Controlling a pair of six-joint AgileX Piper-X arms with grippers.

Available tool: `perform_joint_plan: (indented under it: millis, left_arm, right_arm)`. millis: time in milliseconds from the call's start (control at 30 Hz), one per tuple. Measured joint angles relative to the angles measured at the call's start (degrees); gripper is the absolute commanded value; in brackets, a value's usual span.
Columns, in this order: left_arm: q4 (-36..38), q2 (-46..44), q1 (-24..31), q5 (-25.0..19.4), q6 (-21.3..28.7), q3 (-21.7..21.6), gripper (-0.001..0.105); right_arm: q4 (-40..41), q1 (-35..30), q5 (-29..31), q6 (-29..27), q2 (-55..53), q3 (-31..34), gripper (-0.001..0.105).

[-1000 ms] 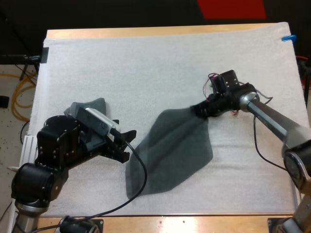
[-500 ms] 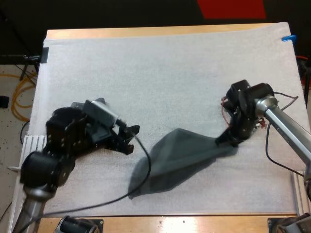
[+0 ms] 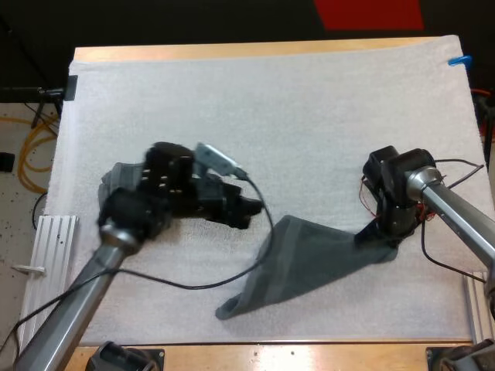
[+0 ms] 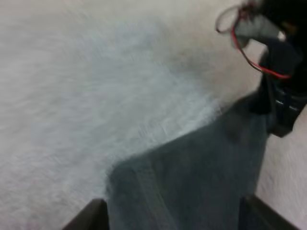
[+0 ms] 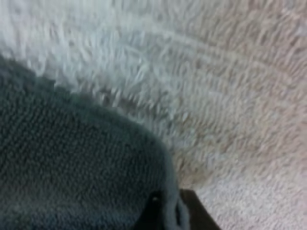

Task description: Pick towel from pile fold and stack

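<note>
A dark grey-green towel [image 3: 309, 263] lies spread on the white mat [image 3: 255, 108], stretched from its near left corner to its right corner. My right gripper [image 3: 379, 238] is low on the mat, shut on that right corner. In the right wrist view the towel's edge [image 5: 72, 158] is pinched at the right gripper [image 5: 170, 211]. My left gripper [image 3: 249, 209] hovers just left of the towel's upper left corner. Its fingers [image 4: 91, 215] stand wide apart, open over the towel's edge [image 4: 192, 182]. The other arm's gripper [image 4: 280, 105] is at the towel's far corner.
A crumpled dark towel [image 3: 117, 178] lies at the mat's left side, partly behind my left arm. The far half of the mat is bare. The table's wooden front edge [image 3: 309, 352] runs just past the towel's near corner.
My right gripper dragged the towel's corner right and toward the near side, stretching the cloth out. My left arm swung right, away from the crumpled towel and up to the spread towel's left corner.
</note>
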Motion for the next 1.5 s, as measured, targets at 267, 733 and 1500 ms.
perform_joint_plan:
  millis: [267,733,1500]
  left_arm:
    - [-4.6,12.5,-7.4,-8.8,-1.9,0.0,0.056]
    - [-11.2,27.6,-9.6,-9.4,-3.8,0.0,0.056]
    - [-11.7,32.7,-9.6,-6.7,-4.9,-2.4,0.000]
  right_arm:
    - [-1.3,0.0,0.0,0.4,-3.9,0.0,0.000]
    - [-1.7,0.0,0.0,0.4,-4.7,0.0,0.000]
    - [-1.9,0.0,0.0,0.3,-4.7,0.0,0.000]
